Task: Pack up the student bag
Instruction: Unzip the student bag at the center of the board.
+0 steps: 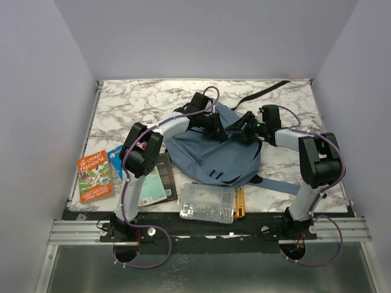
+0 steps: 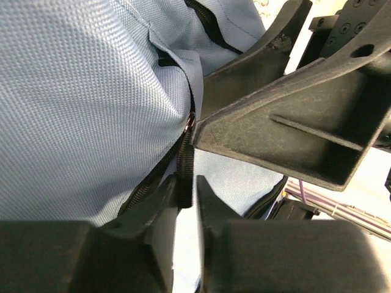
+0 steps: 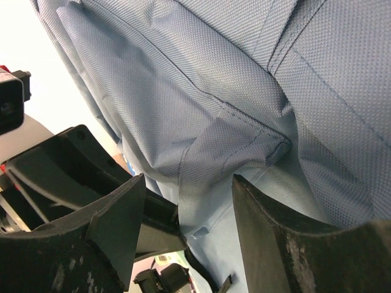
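The student bag (image 1: 211,155) is a large blue-grey backpack lying in the middle of the table. My left gripper (image 1: 215,126) is at the bag's far top edge. In the left wrist view it (image 2: 185,186) is slightly open around the black zip pull strap (image 2: 185,165), which hangs from the zip line (image 2: 149,183). My right gripper (image 1: 244,129) is close beside it, also at the bag's top. In the right wrist view it (image 3: 186,183) is open, its jaws standing either side of a fold of bag fabric and webbing (image 3: 201,165) without pinching it.
An orange book (image 1: 94,176) and a dark notebook (image 1: 157,180) lie left of the bag. A clear plastic case (image 1: 209,202) and yellow pencils (image 1: 240,202) lie at the near edge. A black strap (image 1: 263,91) trails to the back right.
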Robot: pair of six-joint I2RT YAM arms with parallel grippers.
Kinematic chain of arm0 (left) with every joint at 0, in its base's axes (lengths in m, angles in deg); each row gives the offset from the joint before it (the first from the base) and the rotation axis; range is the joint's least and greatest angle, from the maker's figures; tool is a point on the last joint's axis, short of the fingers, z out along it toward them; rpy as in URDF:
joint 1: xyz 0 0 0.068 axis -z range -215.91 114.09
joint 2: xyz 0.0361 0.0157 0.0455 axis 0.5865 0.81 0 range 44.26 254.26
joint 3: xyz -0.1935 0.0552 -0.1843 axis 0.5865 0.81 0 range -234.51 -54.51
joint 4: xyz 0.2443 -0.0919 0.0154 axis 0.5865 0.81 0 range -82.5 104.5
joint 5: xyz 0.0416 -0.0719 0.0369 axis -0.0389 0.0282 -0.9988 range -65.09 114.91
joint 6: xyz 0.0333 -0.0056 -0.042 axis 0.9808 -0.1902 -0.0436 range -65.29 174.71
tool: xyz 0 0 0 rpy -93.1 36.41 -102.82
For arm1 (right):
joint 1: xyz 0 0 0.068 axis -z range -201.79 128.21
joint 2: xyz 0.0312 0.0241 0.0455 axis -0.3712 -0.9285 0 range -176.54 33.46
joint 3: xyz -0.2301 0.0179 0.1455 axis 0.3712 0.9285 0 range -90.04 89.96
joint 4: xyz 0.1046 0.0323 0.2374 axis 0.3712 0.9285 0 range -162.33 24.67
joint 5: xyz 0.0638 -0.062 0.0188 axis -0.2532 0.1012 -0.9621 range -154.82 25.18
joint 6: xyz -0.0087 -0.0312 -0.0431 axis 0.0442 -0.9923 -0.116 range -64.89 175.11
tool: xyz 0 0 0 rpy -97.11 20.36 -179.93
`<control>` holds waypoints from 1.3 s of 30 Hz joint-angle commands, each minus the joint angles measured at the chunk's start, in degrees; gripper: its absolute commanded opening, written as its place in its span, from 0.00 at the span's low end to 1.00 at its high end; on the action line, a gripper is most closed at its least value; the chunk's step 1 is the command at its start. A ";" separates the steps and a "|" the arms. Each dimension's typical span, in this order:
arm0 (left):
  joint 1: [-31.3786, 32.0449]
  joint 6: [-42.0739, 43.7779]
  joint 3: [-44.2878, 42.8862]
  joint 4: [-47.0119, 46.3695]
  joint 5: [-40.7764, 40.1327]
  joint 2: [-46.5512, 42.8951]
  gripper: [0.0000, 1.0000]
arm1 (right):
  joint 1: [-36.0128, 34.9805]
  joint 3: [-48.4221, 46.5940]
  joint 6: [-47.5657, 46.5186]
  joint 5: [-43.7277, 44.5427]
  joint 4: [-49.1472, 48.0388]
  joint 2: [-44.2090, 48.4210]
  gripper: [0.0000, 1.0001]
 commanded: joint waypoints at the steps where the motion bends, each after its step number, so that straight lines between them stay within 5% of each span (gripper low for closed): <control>1: -0.46 -1.47 -1.06 -2.48 0.62 0.63 0.27 | -0.10 0.47 0.58 -0.16 -1.98 -1.66 0.62; 4: -0.85 -1.75 -1.23 -3.17 0.47 0.77 0.27 | -0.11 0.44 0.35 -0.08 -1.97 -1.66 0.62; 16: -1.52 -0.68 -1.06 -3.19 0.19 0.51 0.00 | -0.11 1.80 2.99 1.45 -5.39 -2.63 0.61; 24: -1.36 1.23 0.47 -1.08 -0.72 -1.41 0.00 | 0.77 4.90 9.82 3.77 -12.66 -4.10 0.56; 32: -1.18 4.96 3.94 5.14 -6.96 -5.41 0.00 | 3.77 8.45 13.19 10.69 -21.62 -7.21 0.35; 39: -1.18 8.96 4.94 9.46 -12.88 -8.22 0.00 | 9.45 3.49 9.57 13.00 -20.60 -12.55 0.35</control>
